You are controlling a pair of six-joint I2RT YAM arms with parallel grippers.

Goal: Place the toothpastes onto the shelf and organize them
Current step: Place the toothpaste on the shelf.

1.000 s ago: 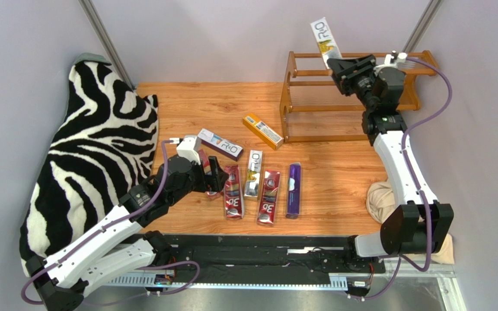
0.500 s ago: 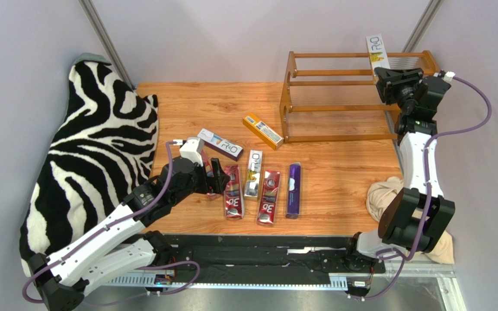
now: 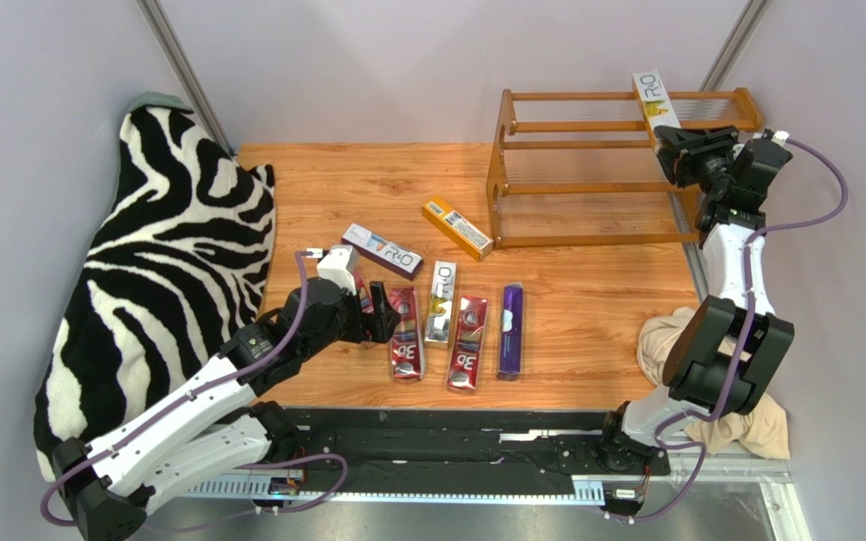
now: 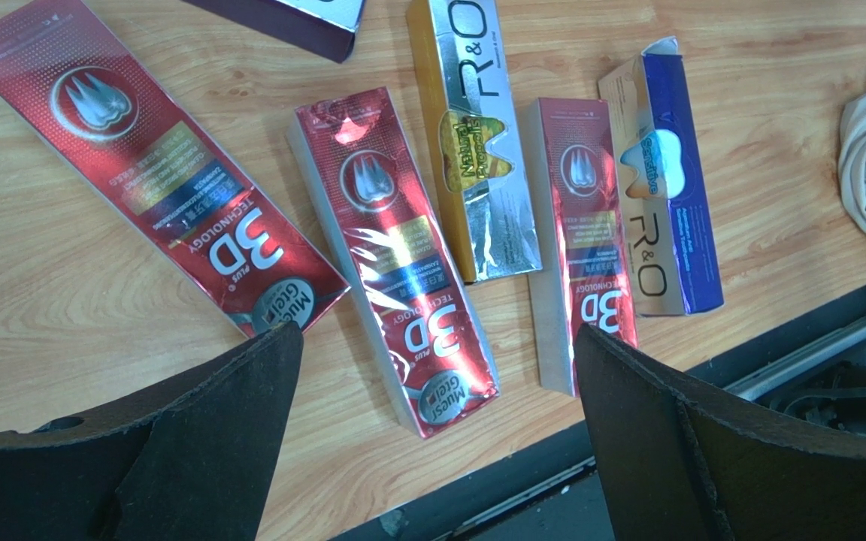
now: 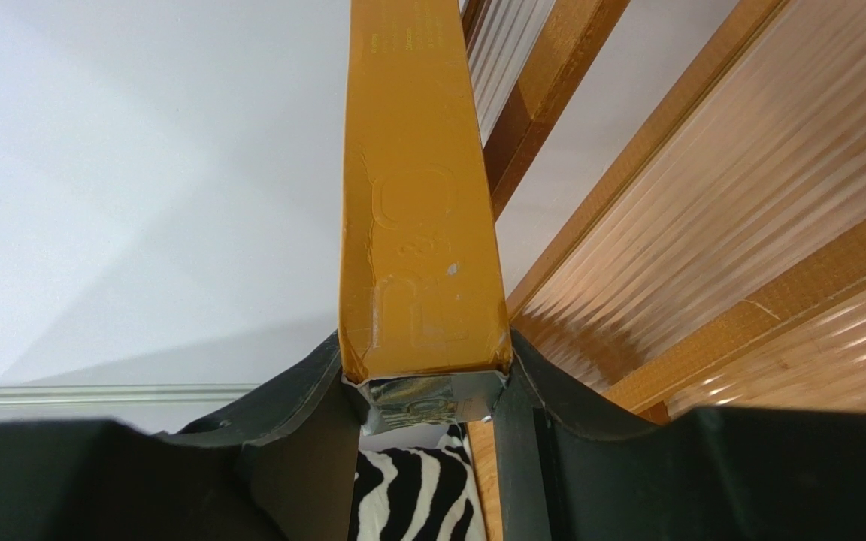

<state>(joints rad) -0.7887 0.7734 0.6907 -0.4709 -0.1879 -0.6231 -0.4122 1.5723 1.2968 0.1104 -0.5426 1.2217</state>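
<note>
Toothpastes: seven cartons lie on the wooden table (image 3: 584,282); one is in the right gripper (image 3: 678,144).

Right gripper: fingers clamped on the near end of the white-and-yellow carton (image 3: 653,97). The carton lies nearly flat, pointing front to back and angled slightly left, just right of the middle of the shelf (image 3: 584,186), level with the top tier. Contact with the shelf: cannot tell.

Left gripper (image 3: 381,318): fingers spread wide, gripping nothing, above the left end of the near row.

Near row, left to right:
- first red carton (image 4: 150,169)
- second red carton (image 4: 398,254)
- silver-gold carton (image 4: 474,147)
- third red carton (image 4: 587,225)
- purple-blue carton (image 4: 666,192)

Farther back, both angled: dark purple carton (image 3: 381,250) and orange carton (image 3: 457,228), the latter just left of the shelf.

Zebra cloth (image 3: 155,271) at left; beige cloth (image 3: 666,338) at near right.
</note>
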